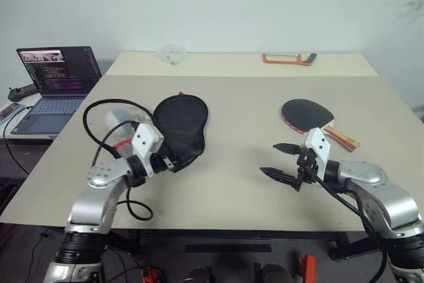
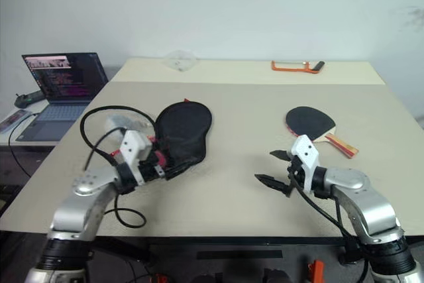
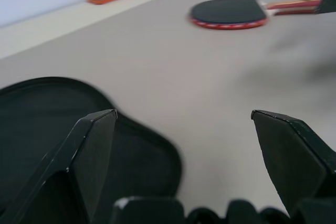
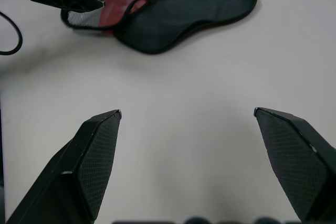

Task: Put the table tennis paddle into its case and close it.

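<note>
The black case lies open-side up on the table's left half, with red mesh showing at its narrow near end. My left gripper is open at that near end, one finger over the case's edge and nothing between the fingers. The table tennis paddle lies black face up on the right half, its striped handle pointing to the near right. My right gripper hovers open and empty just in front of the paddle, pointing left toward the case.
An orange-framed tool and a crumpled clear plastic piece lie at the table's far edge. An open laptop sits on a side desk to the left. The black rim of the case's opened flap loops out to the left of the case.
</note>
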You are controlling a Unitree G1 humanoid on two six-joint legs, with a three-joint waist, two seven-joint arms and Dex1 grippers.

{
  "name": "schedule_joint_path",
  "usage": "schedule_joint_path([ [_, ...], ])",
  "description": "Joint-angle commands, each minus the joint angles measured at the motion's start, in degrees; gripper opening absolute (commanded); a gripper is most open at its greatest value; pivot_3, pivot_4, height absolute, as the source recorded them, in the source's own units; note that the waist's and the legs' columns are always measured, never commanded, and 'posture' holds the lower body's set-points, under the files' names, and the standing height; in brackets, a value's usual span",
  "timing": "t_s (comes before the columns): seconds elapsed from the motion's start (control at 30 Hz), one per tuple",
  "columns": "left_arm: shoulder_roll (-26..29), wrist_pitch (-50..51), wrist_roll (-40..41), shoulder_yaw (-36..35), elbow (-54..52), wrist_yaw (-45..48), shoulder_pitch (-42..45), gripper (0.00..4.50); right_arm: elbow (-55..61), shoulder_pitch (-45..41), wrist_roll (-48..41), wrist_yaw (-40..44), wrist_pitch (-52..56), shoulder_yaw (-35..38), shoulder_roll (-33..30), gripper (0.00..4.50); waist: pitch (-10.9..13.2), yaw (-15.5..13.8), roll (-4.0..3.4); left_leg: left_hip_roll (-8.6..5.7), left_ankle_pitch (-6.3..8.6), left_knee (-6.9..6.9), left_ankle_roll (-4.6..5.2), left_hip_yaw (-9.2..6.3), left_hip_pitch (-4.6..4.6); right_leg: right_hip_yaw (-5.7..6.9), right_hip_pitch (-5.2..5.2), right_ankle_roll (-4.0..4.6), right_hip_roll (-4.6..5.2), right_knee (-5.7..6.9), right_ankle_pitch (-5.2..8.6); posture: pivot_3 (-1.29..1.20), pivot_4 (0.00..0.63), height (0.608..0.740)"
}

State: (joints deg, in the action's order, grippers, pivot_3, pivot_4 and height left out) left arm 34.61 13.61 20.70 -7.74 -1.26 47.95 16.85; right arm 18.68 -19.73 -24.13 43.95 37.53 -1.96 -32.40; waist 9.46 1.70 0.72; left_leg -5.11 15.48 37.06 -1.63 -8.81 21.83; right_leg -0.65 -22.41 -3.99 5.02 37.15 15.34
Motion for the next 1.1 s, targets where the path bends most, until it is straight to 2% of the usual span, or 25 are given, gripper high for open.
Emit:
schedule_joint_path([
  [0.03,2.6,-2.5,0.3,-4.7,2.6,-0.1,0.6,4.50,0.3,-3.2,-0.9,-3.8,2.6,-0.6,3.3,4.46,0.0,0.0,0.00,0.00,0.00,-0.01,0.00,-0.01,-0.01,0.00,-0.01,0.00,0.00,0.01,0.00,0.00,0.150,0.740],
  [0.2,5.1,-4.5,-1.4,-5.1,7.8,1.2,0.8,4.50,-2.3,-7.0,1.3,-7.9,4.3,-3.9,8.3,4.46,0.0,0.0,0.00,-0.05,0.00,-0.03,0.00,-0.01,0.01,0.00,-0.05,0.00,0.00,-0.02,0.00,0.00,0.150,0.740],
  [0.27,4.7,-6.1,-3.1,-3.0,10.3,1.4,2.5,4.50,-1.4,-7.8,0.4,-7.2,5.1,-4.1,8.5,4.46,0.0,-0.2,0.00,-0.08,0.00,-0.03,0.00,0.00,0.06,-0.02,-0.16,0.00,0.00,0.02,0.00,0.00,0.150,0.740],
  [0.47,1.1,-9.7,-6.6,3.1,18.7,3.7,9.6,4.50,4.5,-8.3,-3.5,0.1,8.8,-5.7,2.5,4.46,0.0,-0.8,0.03,-0.14,-0.02,0.00,0.01,-0.03,0.16,0.05,-0.21,-0.01,0.00,0.02,-0.01,0.00,0.150,0.740],
  [0.63,-1.2,-10.8,-9.1,7.3,24.9,5.8,14.7,4.50,6.9,-7.1,-4.5,2.9,8.8,-4.6,-2.1,4.46,0.0,-0.5,0.06,-0.09,-0.02,-0.02,0.02,0.03,0.16,0.04,-0.24,-0.01,-0.01,0.06,0.00,0.00,0.150,0.740],
  [0.9,-3.6,-13.0,-11.9,12.1,32.4,11.2,20.6,4.50,8.2,-6.3,-4.8,0.4,8.9,-4.0,-2.5,4.46,0.0,0.1,0.07,-0.09,-0.03,-0.01,0.03,0.13,0.15,-0.02,-0.28,-0.01,-0.01,0.15,0.00,0.00,0.150,0.740],
  [1.1,-4.7,-13.9,-13.7,12.9,36.5,11.3,21.9,4.50,9.5,-8.9,-6.2,2.4,7.6,-1.6,-4.6,4.46,0.0,0.1,0.08,-0.10,-0.04,0.01,0.05,0.14,0.18,-0.03,-0.30,-0.02,-0.01,0.15,-0.01,0.00,0.150,0.740],
])
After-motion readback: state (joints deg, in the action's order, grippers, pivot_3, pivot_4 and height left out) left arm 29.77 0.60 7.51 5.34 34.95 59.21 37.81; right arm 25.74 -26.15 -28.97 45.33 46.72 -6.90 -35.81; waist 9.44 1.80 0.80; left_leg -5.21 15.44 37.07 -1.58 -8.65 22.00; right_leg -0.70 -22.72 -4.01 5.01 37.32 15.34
